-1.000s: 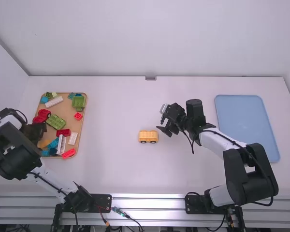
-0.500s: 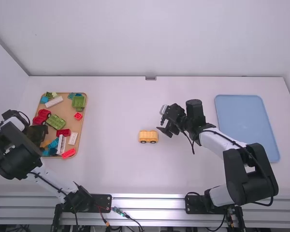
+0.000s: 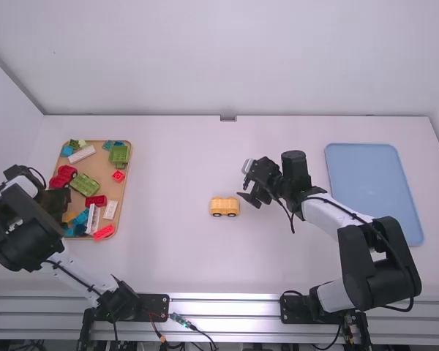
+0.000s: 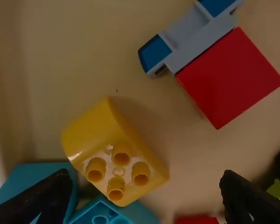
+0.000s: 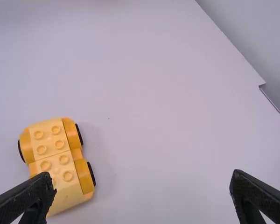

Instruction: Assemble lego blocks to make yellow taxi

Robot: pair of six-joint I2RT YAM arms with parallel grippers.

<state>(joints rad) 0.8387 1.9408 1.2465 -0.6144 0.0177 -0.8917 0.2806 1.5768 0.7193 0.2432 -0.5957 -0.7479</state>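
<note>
Across the white bench (image 3: 168,256), pale wall (image 3: 227,58) behind: yellow car (image 3: 224,207) mid-bench, tan tray (image 3: 100,167) of blocks at left, blue tray (image 3: 369,190) at right. Left gripper (image 3: 59,205) over tan tray, jaws wide apart, yellow block (image 4: 91,135) between, unclamped. Right gripper (image 3: 244,180) near car, jaws wide apart, empty.

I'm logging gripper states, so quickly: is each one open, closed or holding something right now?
Left gripper: open, holding nothing.
Right gripper: open, holding nothing.
</note>
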